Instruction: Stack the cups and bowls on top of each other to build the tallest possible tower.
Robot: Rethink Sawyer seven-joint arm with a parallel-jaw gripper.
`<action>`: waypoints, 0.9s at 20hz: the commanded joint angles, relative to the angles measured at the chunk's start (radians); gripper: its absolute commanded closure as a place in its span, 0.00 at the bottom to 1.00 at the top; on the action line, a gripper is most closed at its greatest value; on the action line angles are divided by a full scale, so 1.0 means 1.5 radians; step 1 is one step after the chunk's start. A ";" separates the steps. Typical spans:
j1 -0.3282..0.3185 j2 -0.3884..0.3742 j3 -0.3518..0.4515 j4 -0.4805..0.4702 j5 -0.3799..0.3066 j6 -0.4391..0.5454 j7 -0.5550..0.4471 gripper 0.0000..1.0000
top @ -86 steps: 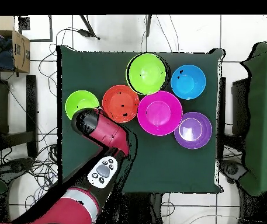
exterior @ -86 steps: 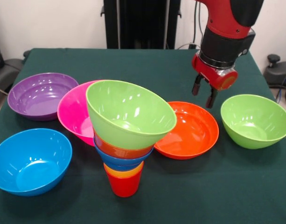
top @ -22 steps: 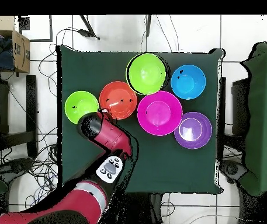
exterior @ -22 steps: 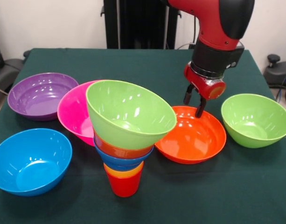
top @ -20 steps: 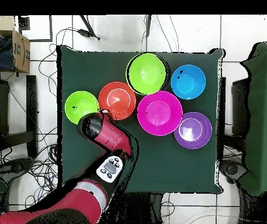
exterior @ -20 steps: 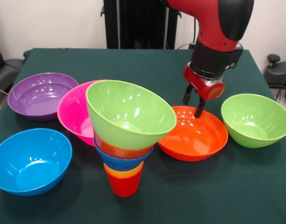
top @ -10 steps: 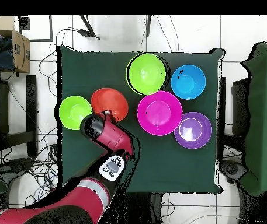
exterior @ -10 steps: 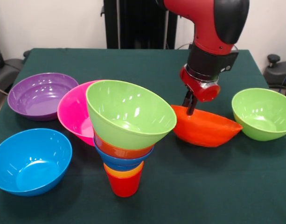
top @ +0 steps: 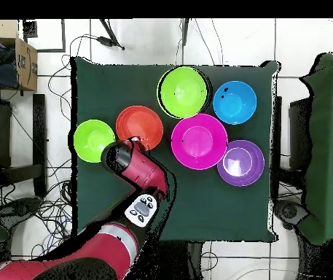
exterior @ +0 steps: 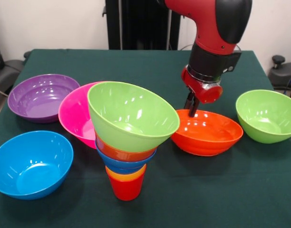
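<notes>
The tower (exterior: 127,142) stands near the front: a red cup (exterior: 126,188) lowest, an orange cup, a small blue bowl, a small orange-red bowl, and a tilted lime green bowl (exterior: 131,114) on top. From overhead the tower (top: 183,91) shows as a green disc. My gripper (exterior: 192,105) is shut on the far rim of the large orange-red bowl (exterior: 209,134), which sits tipped, its far rim low, to the right of the tower. In the overhead view the arm covers the gripper at the edge of that bowl (top: 141,124).
A pink bowl (exterior: 71,114) leans behind the tower, with a purple bowl (exterior: 38,97) and a light blue bowl (exterior: 29,161) to the left. A second lime green bowl (exterior: 266,116) sits close to the right of the held bowl.
My gripper came down and shut on the orange-red bowl's far rim. The bowl slid right, tipped up, and is still tipped; the right lime green bowl was pushed right.
</notes>
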 commanded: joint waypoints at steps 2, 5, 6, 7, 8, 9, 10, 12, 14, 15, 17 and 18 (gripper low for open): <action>0.018 0.037 0.039 -0.004 -0.022 0.087 0.130 1.00; 0.029 0.032 0.015 -0.012 -0.031 0.133 0.143 1.00; 0.032 0.029 0.007 -0.015 -0.034 0.148 0.146 1.00; 0.036 0.027 -0.002 -0.018 -0.038 0.163 0.150 1.00; 0.040 0.022 -0.011 -0.020 -0.041 0.178 0.154 1.00; 0.042 0.021 -0.016 -0.023 -0.042 0.187 0.155 1.00; 0.047 0.012 -0.025 -0.022 -0.047 0.203 0.158 1.00; 0.053 0.004 -0.040 -0.023 -0.051 0.228 0.162 1.00; 0.059 -0.009 -0.053 -0.019 -0.054 0.248 0.162 1.00; 0.060 -0.012 -0.056 -0.020 -0.054 0.255 0.163 1.00; 0.063 -0.025 -0.064 -0.011 -0.055 0.269 0.160 1.00; 0.063 -0.031 -0.066 -0.005 -0.056 0.275 0.157 1.00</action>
